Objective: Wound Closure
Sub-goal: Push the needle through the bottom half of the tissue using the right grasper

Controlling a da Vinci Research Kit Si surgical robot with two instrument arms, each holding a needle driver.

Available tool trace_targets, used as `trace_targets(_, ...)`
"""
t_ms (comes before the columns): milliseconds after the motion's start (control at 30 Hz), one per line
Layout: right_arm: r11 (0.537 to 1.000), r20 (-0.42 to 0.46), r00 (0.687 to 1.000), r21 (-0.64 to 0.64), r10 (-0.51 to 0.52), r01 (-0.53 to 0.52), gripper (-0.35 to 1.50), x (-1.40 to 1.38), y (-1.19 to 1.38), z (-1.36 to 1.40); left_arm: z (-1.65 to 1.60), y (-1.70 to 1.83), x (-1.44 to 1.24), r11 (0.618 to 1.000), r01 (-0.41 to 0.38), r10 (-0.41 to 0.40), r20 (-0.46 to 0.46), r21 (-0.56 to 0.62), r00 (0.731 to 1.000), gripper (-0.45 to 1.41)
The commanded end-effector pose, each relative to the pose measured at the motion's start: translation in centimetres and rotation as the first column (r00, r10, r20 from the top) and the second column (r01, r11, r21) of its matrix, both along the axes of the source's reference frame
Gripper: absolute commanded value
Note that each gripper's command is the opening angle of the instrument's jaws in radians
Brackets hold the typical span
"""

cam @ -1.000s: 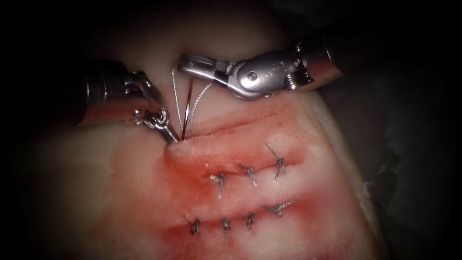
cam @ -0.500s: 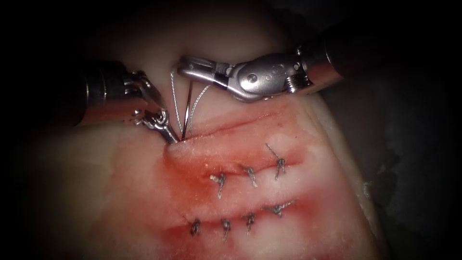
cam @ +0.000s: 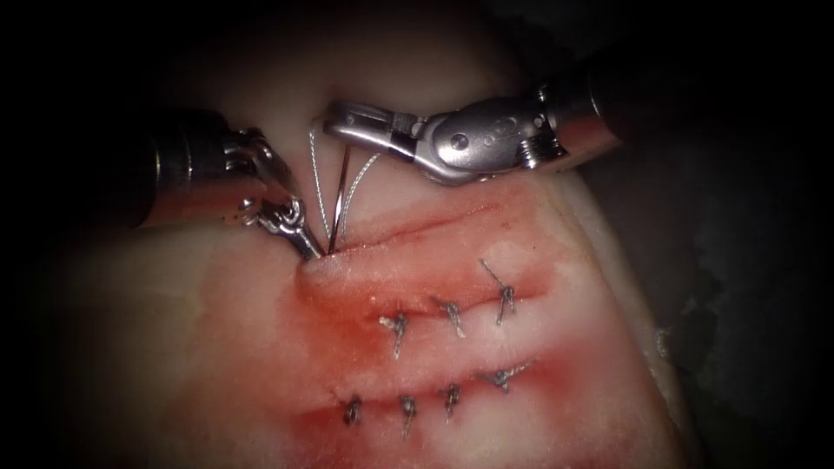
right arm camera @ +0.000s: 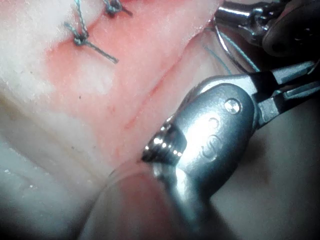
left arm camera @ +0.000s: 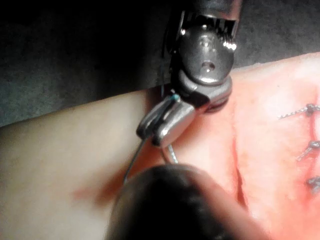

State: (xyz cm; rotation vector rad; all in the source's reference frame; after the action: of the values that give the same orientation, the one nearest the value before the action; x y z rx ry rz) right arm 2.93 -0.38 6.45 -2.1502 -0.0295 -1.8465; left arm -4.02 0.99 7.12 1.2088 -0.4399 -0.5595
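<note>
On the pale tissue (cam: 174,330) the topmost cut (cam: 417,227) lies unstitched. My right tool (cam: 340,122) reaches in from the right, shut on the upper end of the dark needle (cam: 338,195). The needle runs steeply down, and its lower end is in the tissue at the cut's left end. Grey thread (cam: 318,178) loops beside it. My left tool (cam: 306,245) has its tip pressed to the tissue right where the needle enters. In the left wrist view the right tool (left arm camera: 162,125) grips the needle (left arm camera: 134,162). The right wrist view shows the needle's curve (right arm camera: 225,47) beside the left tool (right arm camera: 245,17).
Two closed cuts lie nearer the camera, each with several knotted stitches (cam: 452,317) (cam: 426,395) and short cut thread ends. Red fluid stains the tissue around them. The tissue's right edge (cam: 660,347) drops off into dark bench.
My right tool has shifted very slightly to the right and tilted a little. The needle, thread and left tool stay where they were.
</note>
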Motion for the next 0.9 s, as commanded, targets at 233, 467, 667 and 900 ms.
trace_targets(233,1.000,-0.009,1.000,0.019,0.018,-0.018,-0.35,0.08,-0.02,0.05,0.03,0.07,-0.06,1.000,0.001,-0.001,0.002,-0.003,1.000,-0.45)
trace_targets(467,0.998,0.003,0.998,0.026,0.056,-0.057,-0.35,0.06,-0.01,0.04,0.02,0.06,-0.06,1.000,0.001,-0.001,0.002,-0.003,1.000,-0.45)
trace_targets(667,0.995,0.014,0.997,0.051,0.080,-0.081,-0.35,0.03,0.00,0.03,0.01,0.06,-0.06,1.000,0.001,-0.001,0.002,-0.002,1.000,-0.45)
trace_targets(900,0.991,0.024,0.996,0.103,0.084,-0.086,-0.35,0.02,-0.01,0.03,0.00,0.05,-0.06,1.000,0.003,-0.003,-0.002,0.002,1.000,-0.45)
